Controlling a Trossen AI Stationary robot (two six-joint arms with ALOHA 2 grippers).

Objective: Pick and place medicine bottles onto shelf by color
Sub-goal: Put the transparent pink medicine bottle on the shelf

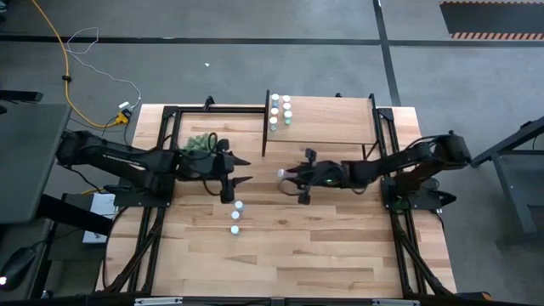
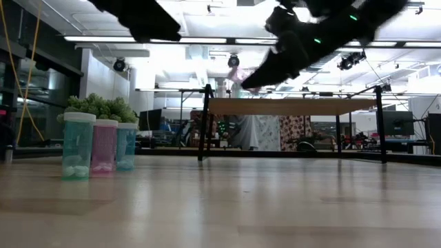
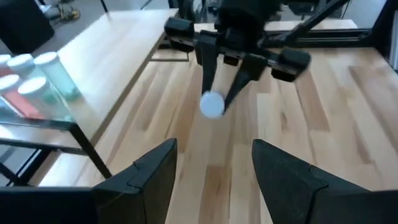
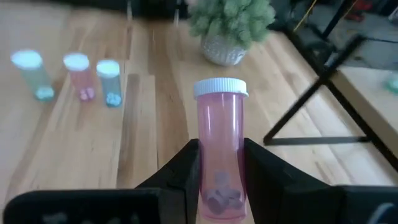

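Right wrist view: pink bottle (image 4: 221,149) clamped between right end effector (image 4: 221,168) fingers.

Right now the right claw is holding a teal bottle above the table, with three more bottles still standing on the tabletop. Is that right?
Not quite. The bottle in the right claw is pink, not teal, as the right wrist view shows. The rest stands: it is held off the table, and three bottles stand on the tabletop.

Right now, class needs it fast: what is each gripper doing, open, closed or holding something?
Left gripper: open, holding nothing.
Right gripper: closed on a pink medicine bottle.
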